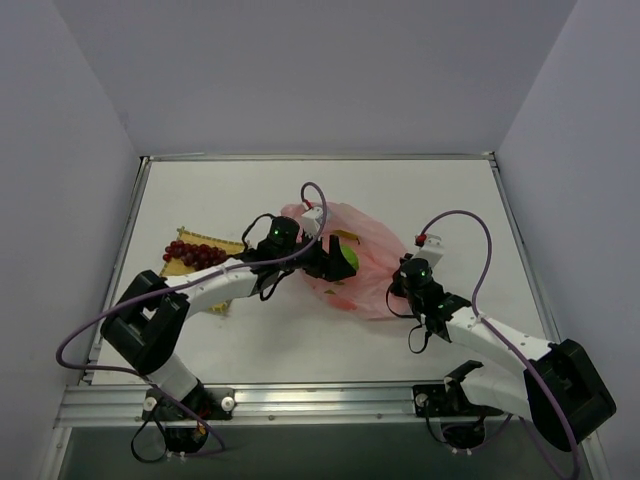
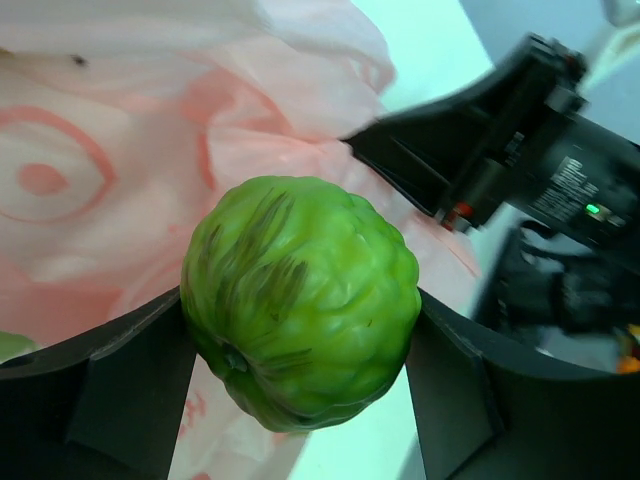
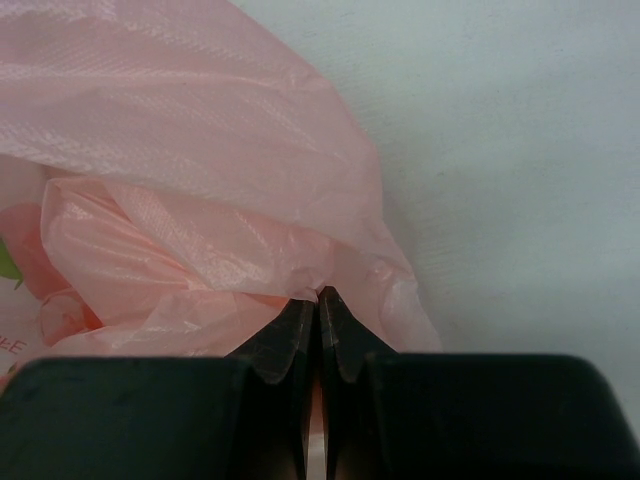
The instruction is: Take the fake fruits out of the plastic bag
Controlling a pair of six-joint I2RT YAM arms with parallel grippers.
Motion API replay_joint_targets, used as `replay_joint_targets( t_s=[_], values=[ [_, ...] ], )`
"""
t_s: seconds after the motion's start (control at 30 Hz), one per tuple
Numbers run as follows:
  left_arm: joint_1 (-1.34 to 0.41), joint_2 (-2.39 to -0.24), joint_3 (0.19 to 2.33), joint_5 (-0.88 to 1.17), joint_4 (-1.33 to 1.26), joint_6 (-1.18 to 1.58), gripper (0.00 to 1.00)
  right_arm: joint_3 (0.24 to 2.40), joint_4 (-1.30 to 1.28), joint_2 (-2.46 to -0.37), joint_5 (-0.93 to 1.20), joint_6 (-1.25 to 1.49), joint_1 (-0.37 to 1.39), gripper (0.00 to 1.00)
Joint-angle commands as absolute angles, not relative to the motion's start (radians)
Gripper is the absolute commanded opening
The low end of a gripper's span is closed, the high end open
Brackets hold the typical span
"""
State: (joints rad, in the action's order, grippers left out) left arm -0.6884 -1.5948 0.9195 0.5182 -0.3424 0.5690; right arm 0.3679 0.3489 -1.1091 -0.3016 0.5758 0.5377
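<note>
Left gripper [image 1: 342, 258]: clamped on a round green fruit [image 1: 350, 259], one finger on each side of it. In the left wrist view the green fruit [image 2: 300, 300] was bumpy, with dark streaks near its stem end, and filled the gap between my two fingers [image 2: 110, 385]. It sat over the plastic bag [image 2: 100, 150], whose pink film with darker pink print lay behind it. I could not tell whether the fruit touched the film.

Right gripper [image 1: 398, 288]: pressed together on the bag's edge that faced the table's right edge. In the right wrist view the right gripper [image 3: 318, 318] had its two tips meeting, with a fold of the pink plastic bag [image 3: 200, 180] pinched between them. The rest of the film bunched up to the left.

The plastic bag [image 1: 378, 255] lay crumpled about the middle of the table [image 1: 450, 200], between my two grippers. Reddish marks showed through it on the near side. I could not tell whether they were print or fruit.

A dark red grape bunch [image 1: 195, 253] lay outside the bag on a yellow woven mat [image 1: 176, 268] near the table's left edge, well apart from the bag.
</note>
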Motion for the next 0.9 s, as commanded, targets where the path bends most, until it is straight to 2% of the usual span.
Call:
replay_joint_targets(
  t_s=[0.0,0.17,0.3,0.4,0.43,0.53,0.67,0.77,0.87],
  values=[
    [-0.654,-1.523,0.971,0.777,-0.344,0.643,0.28,0.39,0.368,-1.104,-0.344,0.578,0.541,0.0],
    [-0.626,-1.352,0.936,0.821,-0.312,0.647,0.28,0.382,0.368,-1.091,-0.348,0.58,0.535,0.0],
    [-0.589,-1.14,0.873,0.677,-0.159,0.589,0.27,0.383,0.368,-1.092,-0.339,0.58,0.531,0.0],
    [-0.572,-0.962,0.853,0.322,0.111,0.555,0.27,0.384,0.367,-1.086,-0.331,0.578,0.526,0.0],
    [-0.566,-0.887,0.841,0.117,0.232,0.56,0.27,0.382,0.367,-1.085,-0.33,0.578,0.525,0.0],
    [-0.517,-0.769,0.801,-0.251,0.432,0.63,0.28,0.38,0.367,-1.078,-0.325,0.577,0.52,0.0],
    [-0.424,-0.666,0.695,-0.45,0.506,0.773,0.28,0.379,0.367,-1.075,-0.318,0.577,0.515,0.0],
    [-0.351,-0.641,0.609,-0.495,0.471,0.825,0.28,0.38,0.365,-1.074,-0.311,0.574,0.514,0.0],
    [-0.27,-0.721,0.581,-0.491,0.413,0.822,0.29,0.38,0.362,-1.066,-0.305,0.571,0.514,0.0]
  ],
)
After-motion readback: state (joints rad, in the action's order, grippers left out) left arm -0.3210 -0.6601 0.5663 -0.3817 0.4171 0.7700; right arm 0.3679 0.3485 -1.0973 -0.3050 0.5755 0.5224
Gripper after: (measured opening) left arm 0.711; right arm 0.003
